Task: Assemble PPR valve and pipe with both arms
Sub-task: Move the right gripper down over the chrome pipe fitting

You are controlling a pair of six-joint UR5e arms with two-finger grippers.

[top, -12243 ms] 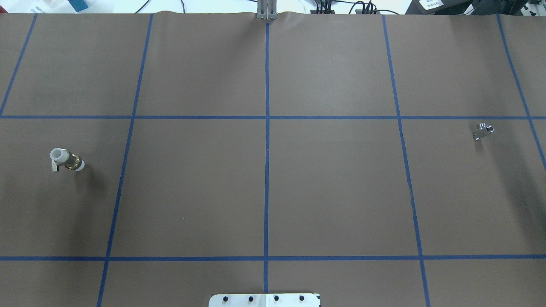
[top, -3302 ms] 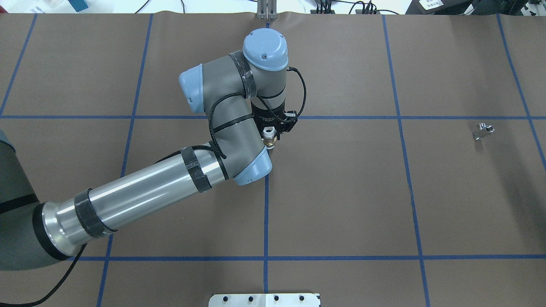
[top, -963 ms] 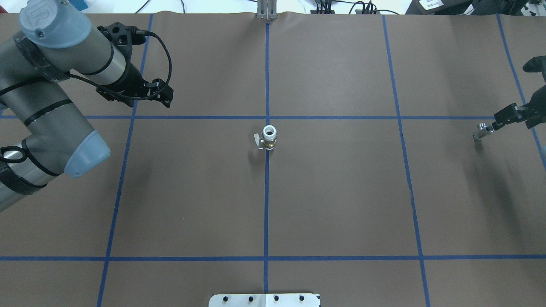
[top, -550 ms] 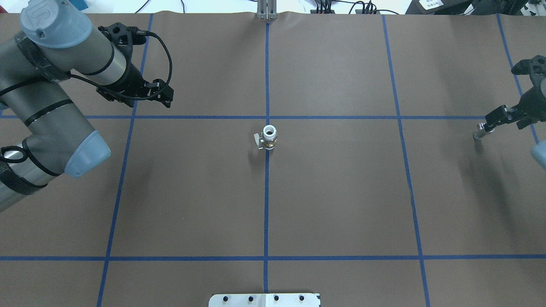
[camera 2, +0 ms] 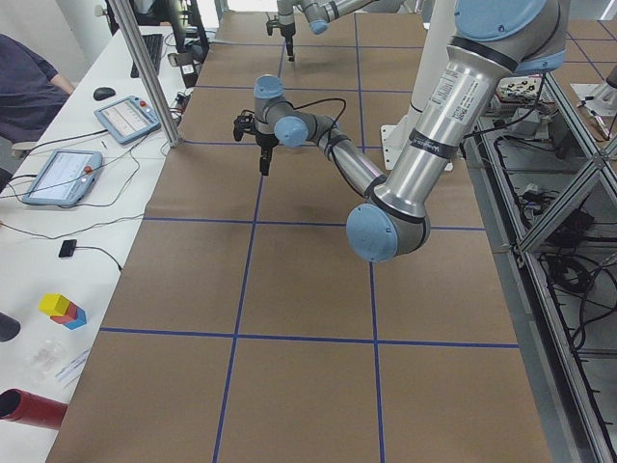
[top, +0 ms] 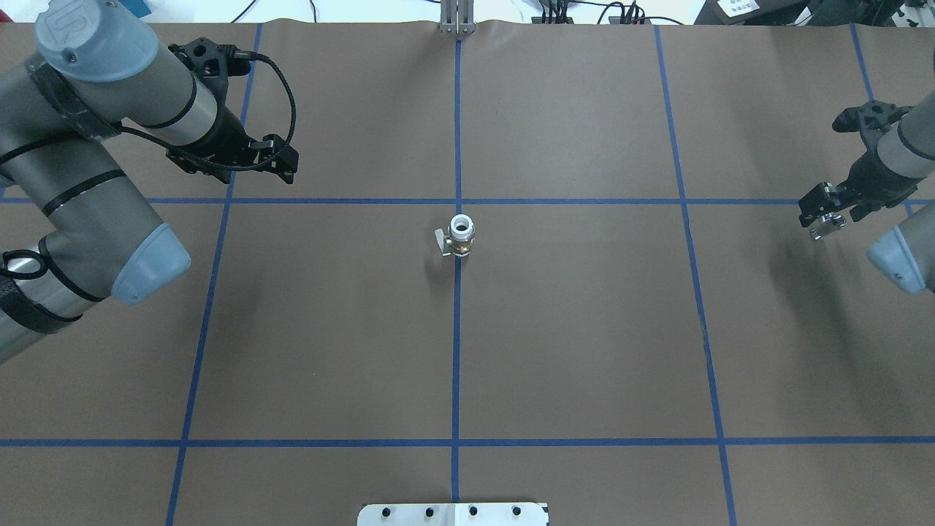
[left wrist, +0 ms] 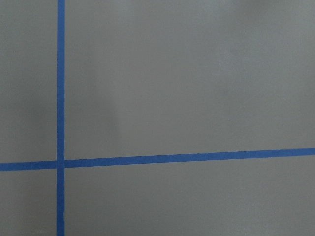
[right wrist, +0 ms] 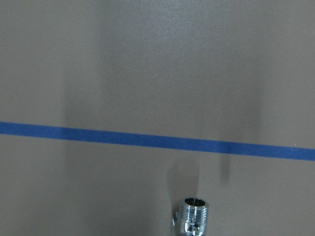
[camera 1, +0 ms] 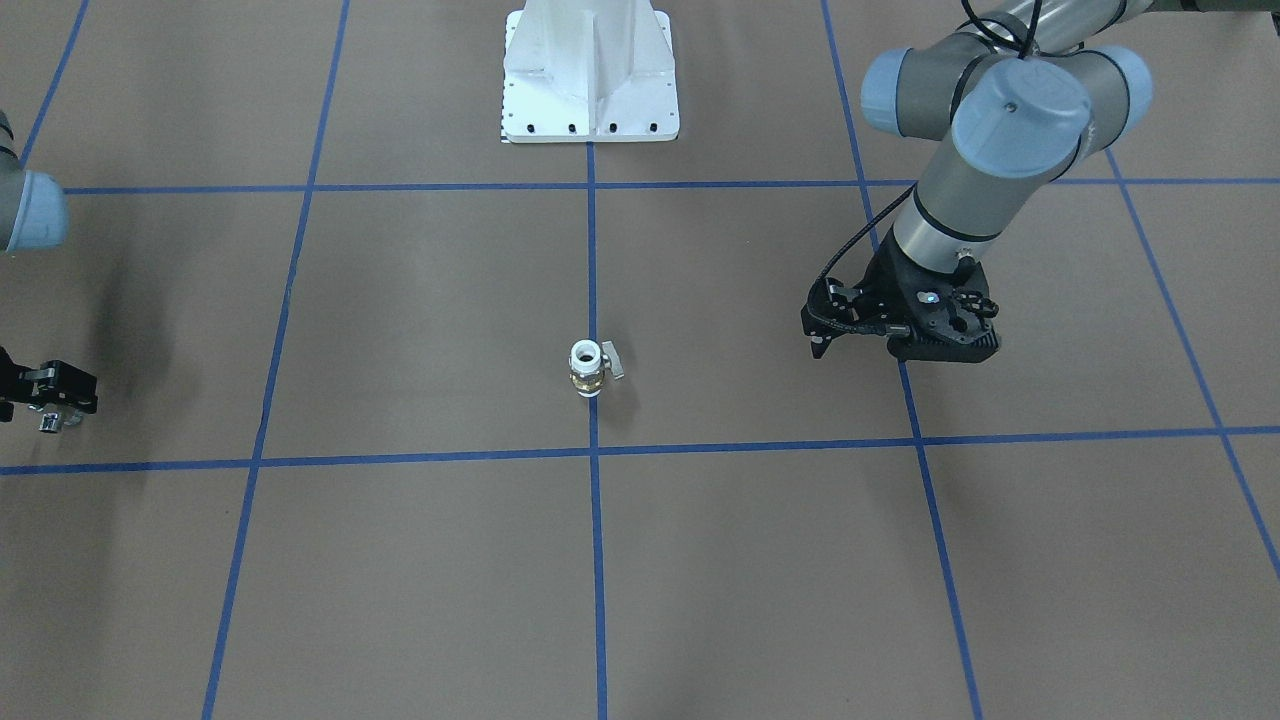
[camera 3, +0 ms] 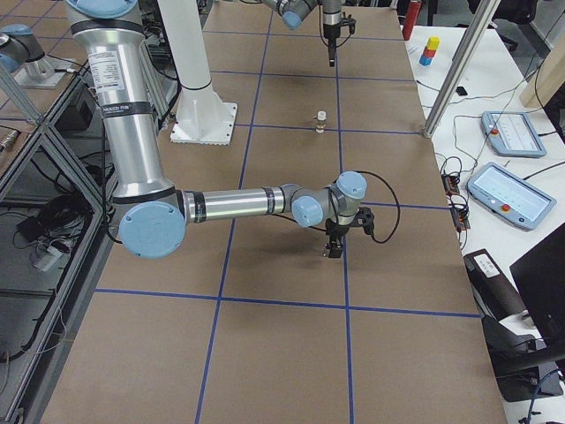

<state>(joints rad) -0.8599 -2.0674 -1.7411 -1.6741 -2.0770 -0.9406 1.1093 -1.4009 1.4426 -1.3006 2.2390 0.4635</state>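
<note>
The PPR valve [top: 462, 235] stands upright alone on the centre blue line; it also shows in the front view [camera 1: 587, 367]. The chrome pipe [top: 819, 232] lies at the far right, also seen in the front view [camera 1: 48, 422] and at the bottom of the right wrist view [right wrist: 194, 217]. My right gripper [top: 817, 208] hovers right over the pipe, looks open, and holds nothing. My left gripper [top: 286, 164] is far left of the valve, looks open and is empty; it also shows in the front view [camera 1: 820, 340].
The white bolted base plate [camera 1: 590, 80] sits at the robot's side of the table. Blue tape lines grid the brown table cover. Tablets, cables and coloured blocks lie on the white side bench [camera 2: 58, 174] beyond the table.
My right arm has moved in from the right edge until its gripper is over the pipe. Earlier my left arm set the valve upright at the centre; it now stays withdrawn.
</note>
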